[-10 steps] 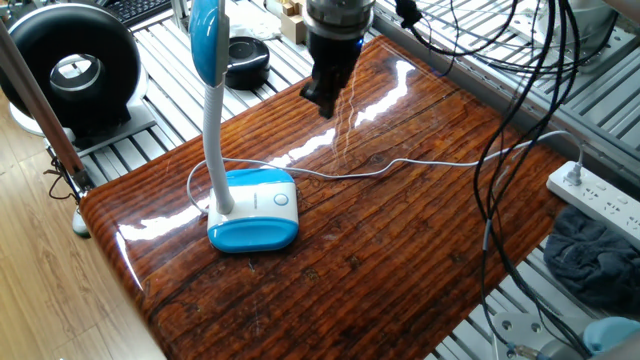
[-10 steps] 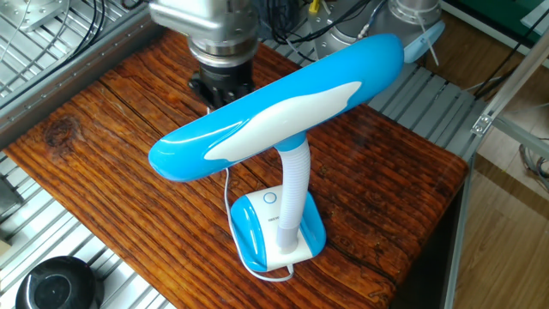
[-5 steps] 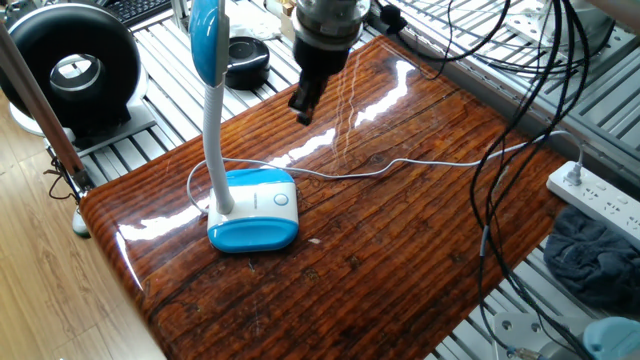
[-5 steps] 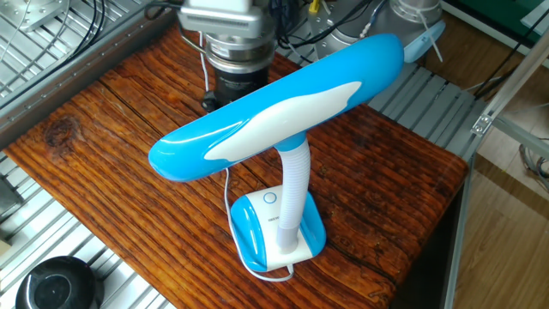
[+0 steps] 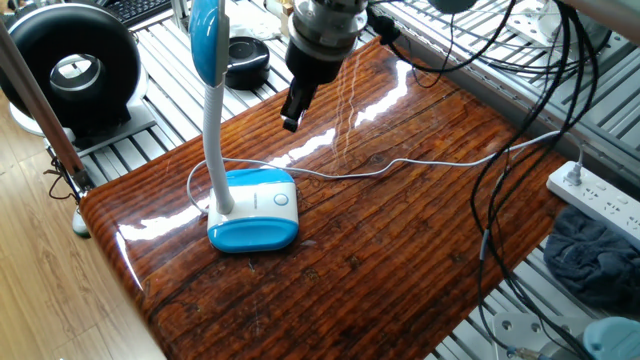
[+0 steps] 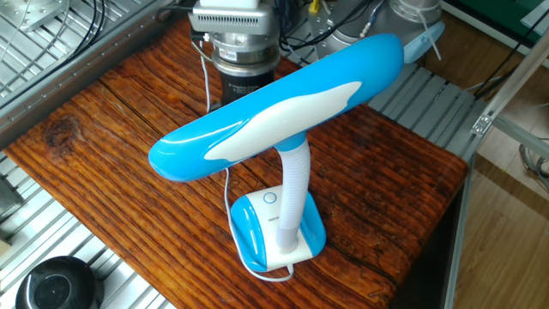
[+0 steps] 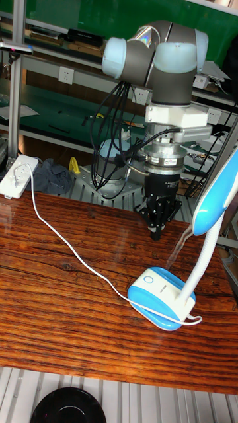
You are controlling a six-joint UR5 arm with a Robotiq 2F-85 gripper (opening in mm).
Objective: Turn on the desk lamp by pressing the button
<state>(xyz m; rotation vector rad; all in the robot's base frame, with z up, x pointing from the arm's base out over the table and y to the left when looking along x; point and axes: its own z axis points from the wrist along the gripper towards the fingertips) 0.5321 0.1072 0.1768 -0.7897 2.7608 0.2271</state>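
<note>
Just one desk lamp (image 5: 253,208), one claw (image 7: 156,229) hovering, fingertips touching, clenched.

the desk lamp (image 5: 252,205) stands upright on the wooden table — a rounded square base, white on top with a sky-blue rim, and a small round button (image 7: 148,279) on its top face. a bendy white neck (image 6: 293,193) rises from the base to a long oval blue-and-white head (image 6: 283,103). its thin white cord (image 7: 66,244) trails across the tabletop — unlit.
</note>
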